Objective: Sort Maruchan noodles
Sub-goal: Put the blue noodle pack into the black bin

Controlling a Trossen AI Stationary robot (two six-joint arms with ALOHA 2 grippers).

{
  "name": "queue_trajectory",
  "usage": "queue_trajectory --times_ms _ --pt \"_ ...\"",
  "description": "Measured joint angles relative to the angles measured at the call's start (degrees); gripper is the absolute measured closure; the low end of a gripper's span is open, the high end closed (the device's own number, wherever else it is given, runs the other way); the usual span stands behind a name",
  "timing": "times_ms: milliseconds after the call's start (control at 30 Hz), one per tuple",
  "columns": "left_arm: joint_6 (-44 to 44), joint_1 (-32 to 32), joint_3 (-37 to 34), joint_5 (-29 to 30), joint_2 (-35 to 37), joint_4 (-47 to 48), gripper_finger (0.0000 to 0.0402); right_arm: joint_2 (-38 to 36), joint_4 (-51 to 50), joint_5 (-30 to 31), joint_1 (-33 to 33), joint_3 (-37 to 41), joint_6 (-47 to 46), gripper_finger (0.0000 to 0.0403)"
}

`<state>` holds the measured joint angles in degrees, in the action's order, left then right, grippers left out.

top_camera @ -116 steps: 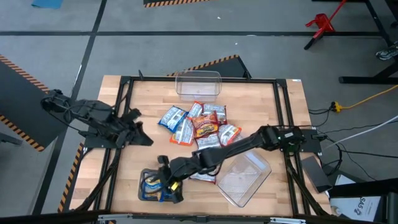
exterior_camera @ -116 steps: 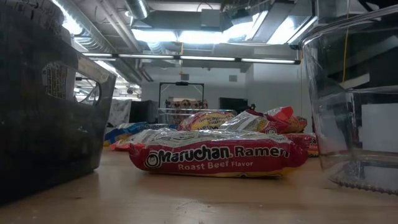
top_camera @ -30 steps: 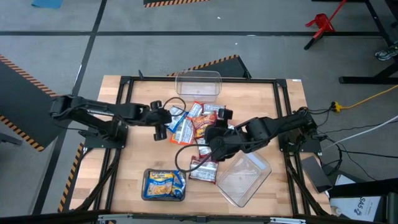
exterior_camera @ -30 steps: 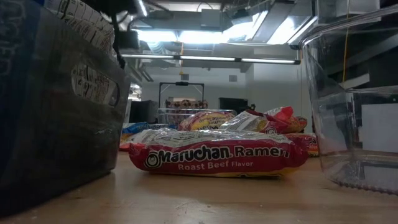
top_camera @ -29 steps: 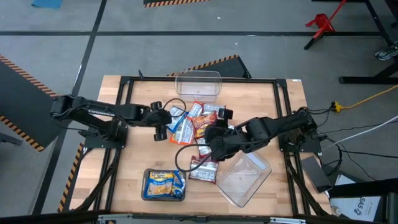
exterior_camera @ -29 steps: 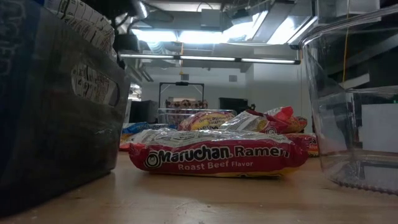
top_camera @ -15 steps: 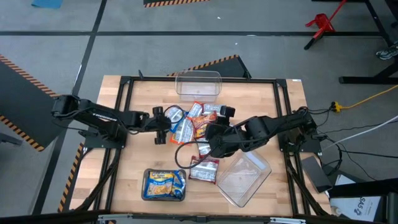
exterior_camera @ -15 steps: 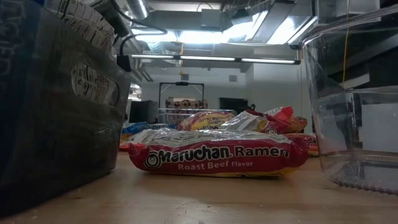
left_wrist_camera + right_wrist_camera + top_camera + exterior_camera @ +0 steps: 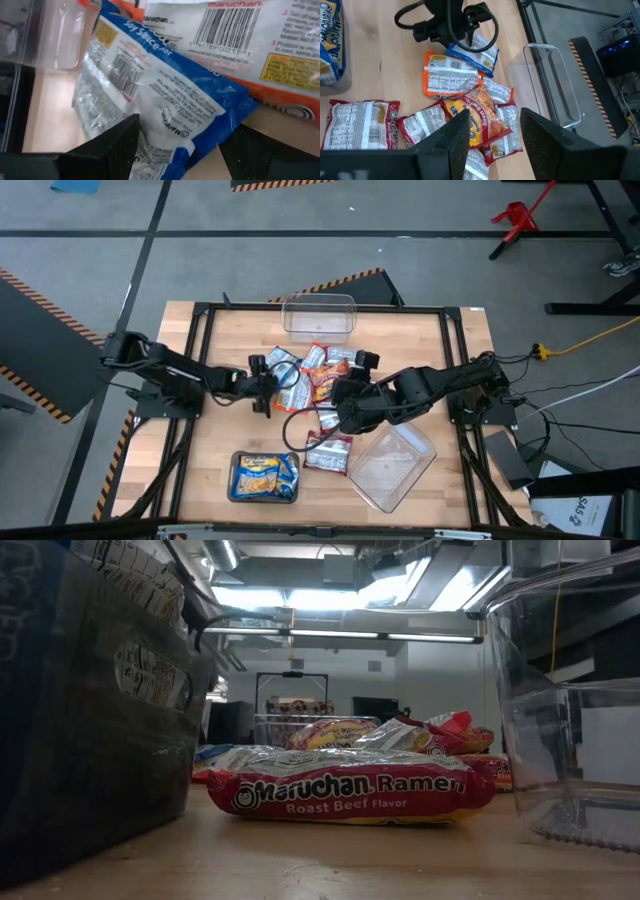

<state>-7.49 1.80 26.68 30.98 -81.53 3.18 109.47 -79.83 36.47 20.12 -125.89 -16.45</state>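
Wooden tabletop (image 9: 460, 345) fills the middle of the floor, black frame rails around it, with the Maruchan noodles (image 9: 322, 380) heaped near its centre. One red roast-beef packet (image 9: 350, 797) lies apart on the near side, between the grey tray (image 9: 262, 478), which already holds a blue-and-yellow packet, and a clear tub (image 9: 393, 468) at the near right. A second clear tub (image 9: 319, 315) stands at the far edge.

The left gripper (image 9: 268, 387) sits at the pile's left edge, where it already was a second ago. Its jaws stand wide, one finger (image 9: 107, 145) on each side of a blue packet (image 9: 165, 107) lying label-down, not yet closed on it. An orange packet (image 9: 240, 45) lies just beyond.

The right gripper (image 9: 345, 402) hovers over the pile's right side, roughly where it was a second ago. Its fingers (image 9: 451, 134) are parted and hold nothing, above a red-and-yellow packet (image 9: 482, 115).
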Motion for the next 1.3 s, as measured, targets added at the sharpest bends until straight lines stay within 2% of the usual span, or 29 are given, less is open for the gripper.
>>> queue_trajectory --times_ms 100,167,467,600,833,967,1167,1300 --pt "3.7 0.0 0.4 0.2 -2.2 -0.7 0.0157 0.0 -0.1 0.0 0.0 0.0 -0.2 0.0239" --pt "4.9 0.0 0.4 0.4 -3.4 -0.8 0.0175 0.0 -0.1 0.0 0.0 0.0 -0.2 0.0239" --pt "8.0 0.2 0.3 2.9 -3.8 -0.1 0.0336 0.0 -1.8 -1.4 0.1 0.0 -3.1 0.0239" --pt "11.6 1.3 1.6 2.4 -3.2 3.1 0.0385 0.0 -1.8 -1.7 0.1 0.0 -3.2 0.0239" --pt "19.9 4.4 7.5 -0.2 0.4 16.5 0.0394 0.0 -2.3 -3.5 0.1 -0.1 -3.2 0.0239" --pt "26.7 5.9 12.6 -3.9 3.8 26.4 0.0394 -0.1 -2.7 -5.9 0.1 -0.1 -3.3 0.0239" --pt "35.2 8.0 22.4 -8.2 11.1 39.1 0.0394 -1.6 -3.3 -7.2 0.2 -0.1 -4.5 0.0239" --pt "41.6 9.3 28.2 -12.2 16.4 44.0 0.0394 -3.0 -5.0 -9.0 0.5 -0.1 -6.0 0.0239"
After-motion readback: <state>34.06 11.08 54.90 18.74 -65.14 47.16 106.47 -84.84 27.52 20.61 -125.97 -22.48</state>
